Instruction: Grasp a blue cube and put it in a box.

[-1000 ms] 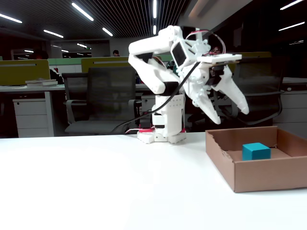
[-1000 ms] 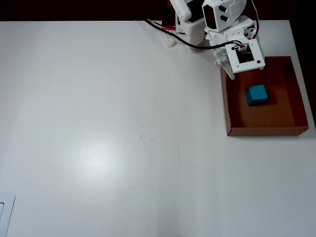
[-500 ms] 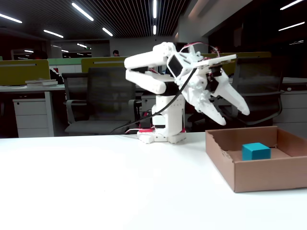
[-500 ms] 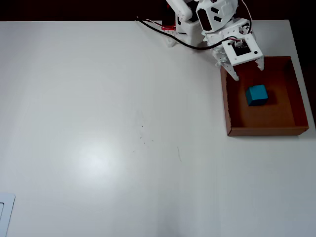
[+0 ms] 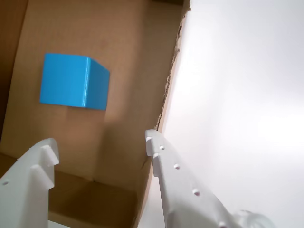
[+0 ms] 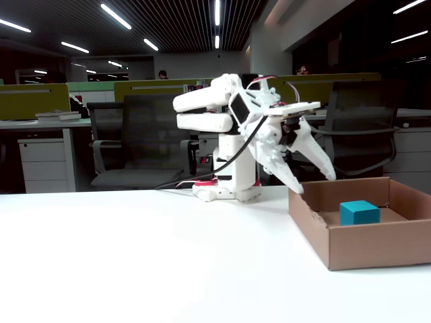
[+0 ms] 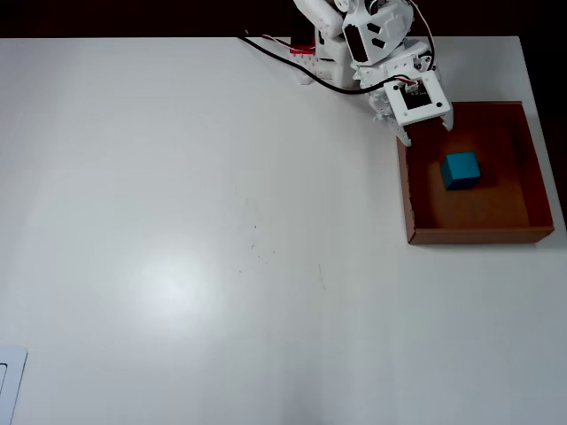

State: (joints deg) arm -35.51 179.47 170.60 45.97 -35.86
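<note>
The blue cube (image 7: 460,170) lies flat on the floor of the brown cardboard box (image 7: 408,209), near its middle; it also shows as the blue cube (image 6: 359,212) inside the box (image 6: 367,244) in the fixed view and as the blue cube (image 5: 74,81) in the wrist view. My gripper (image 7: 425,135) hangs open and empty above the box's far left corner, clear of the cube. In the fixed view the gripper (image 6: 314,184) sits above the box's torn corner. The wrist view shows both white fingers (image 5: 178,175) spread wide over the box wall (image 5: 164,102).
The arm's base (image 6: 227,192) stands at the table's back edge, left of the box, with a black cable (image 7: 306,66) trailing beside it. The white tabletop (image 7: 204,230) spreads wide to the left and front. Office chairs and desks stand behind the table.
The arm has folded back toward its base. The open gripper shifted a little further left to the box's far left corner and dropped lower. The cube stayed where it lay.
</note>
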